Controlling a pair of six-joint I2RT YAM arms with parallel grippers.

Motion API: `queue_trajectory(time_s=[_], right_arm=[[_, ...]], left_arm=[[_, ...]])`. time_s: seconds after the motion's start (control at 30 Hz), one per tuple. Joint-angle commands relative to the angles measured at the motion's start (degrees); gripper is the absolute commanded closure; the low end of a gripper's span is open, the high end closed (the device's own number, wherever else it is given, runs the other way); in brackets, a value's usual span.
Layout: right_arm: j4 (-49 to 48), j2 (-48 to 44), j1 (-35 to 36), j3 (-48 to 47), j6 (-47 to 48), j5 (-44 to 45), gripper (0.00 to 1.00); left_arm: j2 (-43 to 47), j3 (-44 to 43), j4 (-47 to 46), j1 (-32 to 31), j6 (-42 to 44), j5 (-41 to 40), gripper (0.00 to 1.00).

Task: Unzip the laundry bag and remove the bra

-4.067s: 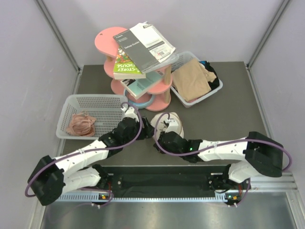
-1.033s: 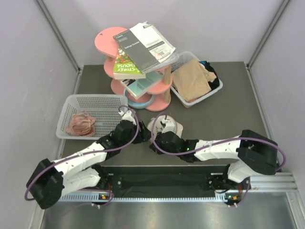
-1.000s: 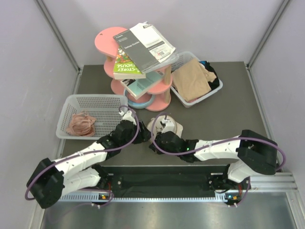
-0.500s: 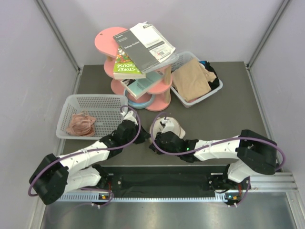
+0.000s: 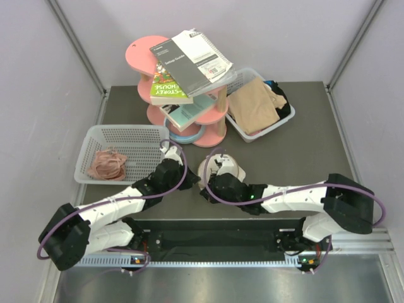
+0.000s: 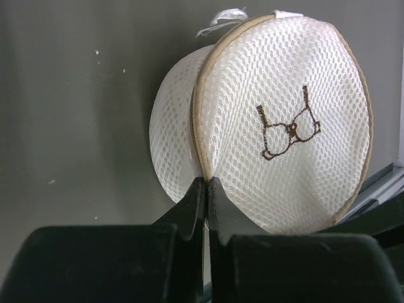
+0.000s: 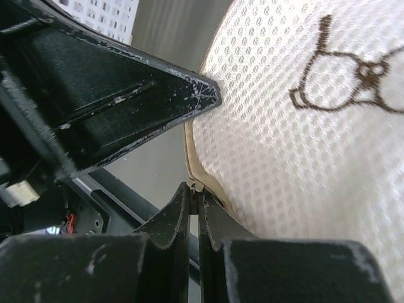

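Noting your left gripper (image 6: 206,184) just snapped shut on the laundry bag (image 6: 284,95) zip seam; right gripper (image 7: 194,190) pinches its rim. Unzip can likely start.

The bag (image 6: 284,126) is cream open-mesh cloth, soft and matt, edged with tan woven zip tape (image 6: 198,126). The right gripper (image 7: 193,188) has matt black plastic jaws, scuffed pale along the edges. The surface (image 6: 76,126) is smooth, matt dark grey, lightly speckled. The basket (image 5: 136,142) is white plastic lattice.
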State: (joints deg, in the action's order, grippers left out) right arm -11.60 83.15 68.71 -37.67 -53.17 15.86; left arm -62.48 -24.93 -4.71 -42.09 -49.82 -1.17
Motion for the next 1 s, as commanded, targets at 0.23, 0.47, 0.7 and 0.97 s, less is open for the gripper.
queue_trajectory(time_s=[0.23,0.47,0.7,0.97], right_arm=[[13.8,-15.5,0.1,3.7,0.6,9.4,1.00],[14.8,-16.0,0.1,4.4,1.9,9.2,1.00],[10.0,-12.1,0.2,2.6,2.7,6.3,1.00],[2.7,-6.1,0.2,1.1,2.5,0.8,1.00]], left_arm=[[0.3,-4.1,0.8,0.2,4.0,-4.4,1.00],[-2.1,-5.4,-1.7,0.2,5.4,-3.7,1.00],[-8.1,-11.3,-2.9,0.3,8.2,-2.9,1.00],[-6.1,-14.7,0.3,0.4,9.2,-2.4,0.42]])
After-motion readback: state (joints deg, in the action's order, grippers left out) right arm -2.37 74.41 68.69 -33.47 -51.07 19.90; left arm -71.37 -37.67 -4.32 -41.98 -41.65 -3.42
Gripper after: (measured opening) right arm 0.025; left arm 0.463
